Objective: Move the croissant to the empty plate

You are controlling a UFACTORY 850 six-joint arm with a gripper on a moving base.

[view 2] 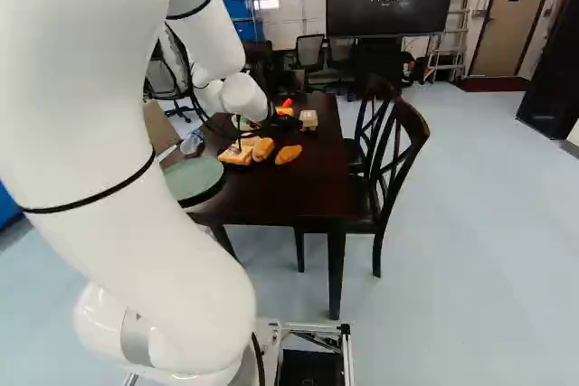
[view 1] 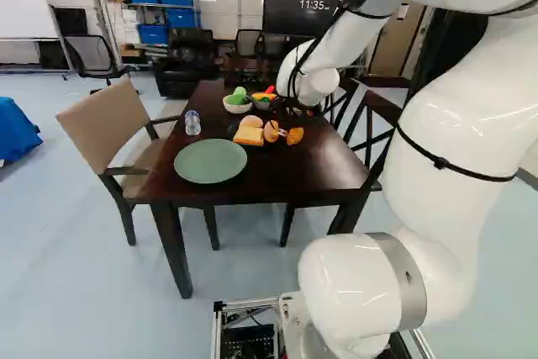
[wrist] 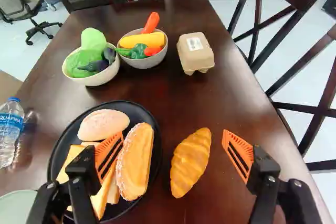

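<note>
My gripper (view 1: 294, 110) is over the table, partly hidden by the wrist in the left base view. Seen from the wrist, the gripper (wrist: 174, 141) is open, its orange fingers wide apart with nothing gripped. The golden croissant (wrist: 190, 162) lies on bare wood between and below them, right beside the black plate (wrist: 58, 156). That plate holds bread, a sugared long roll (wrist: 135, 162) and a pale bun; one finger hangs above it. In the left base view the croissant (view 1: 295, 136) is right of the breads, and the empty green plate (view 1: 210, 161) stands near the table's front edge.
Two bowls of toy vegetables (wrist: 93, 59) (wrist: 143, 51) and an egg carton (wrist: 195, 52) stand farther back on the dark table (wrist: 236, 108). A water bottle (wrist: 10, 129) is beside the black plate. Chairs (view 2: 389, 169) line the table's sides.
</note>
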